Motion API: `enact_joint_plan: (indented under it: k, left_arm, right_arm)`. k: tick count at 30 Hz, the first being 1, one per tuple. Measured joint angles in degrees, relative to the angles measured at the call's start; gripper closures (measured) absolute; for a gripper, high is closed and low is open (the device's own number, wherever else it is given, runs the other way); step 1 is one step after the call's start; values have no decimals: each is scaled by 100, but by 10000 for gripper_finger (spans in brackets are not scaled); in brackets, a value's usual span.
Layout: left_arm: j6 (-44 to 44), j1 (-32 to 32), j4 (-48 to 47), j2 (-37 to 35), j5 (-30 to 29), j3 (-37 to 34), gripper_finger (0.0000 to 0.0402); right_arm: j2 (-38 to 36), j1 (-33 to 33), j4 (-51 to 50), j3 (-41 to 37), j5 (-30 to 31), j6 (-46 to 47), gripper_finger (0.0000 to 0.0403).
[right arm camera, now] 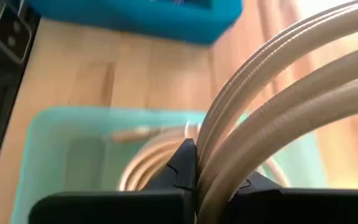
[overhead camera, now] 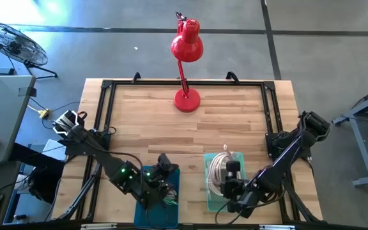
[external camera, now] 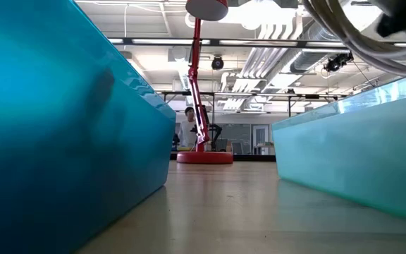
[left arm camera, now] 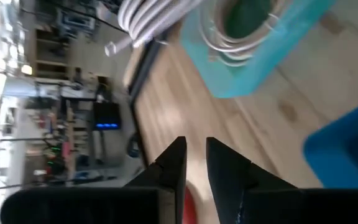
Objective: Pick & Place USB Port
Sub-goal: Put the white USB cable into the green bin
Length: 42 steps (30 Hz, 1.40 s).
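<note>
A coil of beige USB cable [overhead camera: 220, 167] hangs in my right gripper [overhead camera: 233, 172] over the pale teal bin [overhead camera: 208, 199]. It shows as thick loops [right arm camera: 278, 93] in the right wrist view and above the bin wall [external camera: 344, 35] in the low view. Its plug end [left arm camera: 114, 46] sticks out. More coiled cable [left arm camera: 241, 34] lies inside the teal bin [left arm camera: 253, 74]. My left gripper [overhead camera: 163, 165] hovers over the blue bin [overhead camera: 147, 206], fingers slightly open [left arm camera: 195, 163] and holding nothing. My right gripper pinches several loops of the cable coil [right arm camera: 211, 163] between its two fingers [right arm camera: 182, 163]. The fingers lie across the loops. The coil is lifted above the teal bin [right arm camera: 48, 137]; whether its lower part touches the bin, I cannot tell.
A red desk lamp [overhead camera: 185, 64] stands at the middle of the table's far side, its base [external camera: 204, 157] on the wood. A black metal frame [overhead camera: 107, 89] borders the tabletop. Bare wood lies between the two bins and the lamp. A person [external camera: 187, 127] stands far behind the table.
</note>
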Motion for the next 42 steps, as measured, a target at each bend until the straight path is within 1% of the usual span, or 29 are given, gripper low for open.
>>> enact_joint_plan:
  k: [2, 6, 11, 17, 20, 22, 27, 30, 34, 38, 42]
  left_arm:
    - [-361, -27, -236, 0, 176, 0, 345]
    - [-835, -21, -489, 0, 547, 0, 344]
    - [-1048, -20, -533, 4, 924, -2, 344]
    - [-1337, -20, -535, 4, 1423, -2, 344]
    - [-1347, -20, -575, 5, 1740, -2, 344]
    - [-1389, -20, -640, 7, 1892, -4, 344]
    - [-1476, -20, -689, 9, 2000, -4, 344]
    - [-1478, -20, -691, 9, 2002, -4, 344]
    - [-1476, -20, -692, 9, 1986, -4, 344]
    - [-1476, -20, -704, 9, 1915, -4, 344]
    - [-1476, -20, -706, 9, 1882, -4, 344]
  right_arm:
    - [0, 17, -124, 0, -284, 257, 393]
    - [0, 37, -121, 2, -852, 457, 393]
    - [5, -20, -160, 3, -1691, 681, 393]
    - [11, -102, -206, -9, -2082, 778, 393]
    - [11, -178, 27, -216, -2458, 794, 393]
    - [11, -248, 301, -484, -2662, 830, 393]
    - [13, -469, 1386, -1224, -2811, 783, 392]
    - [11, -601, 1972, -1571, -2950, 780, 371]
    - [4, -726, 2680, -1855, -3152, 766, 324]
    - [7, -757, 2719, -1789, -3279, 764, 281]
    - [22, -797, 2751, -1627, -3780, 688, 252]
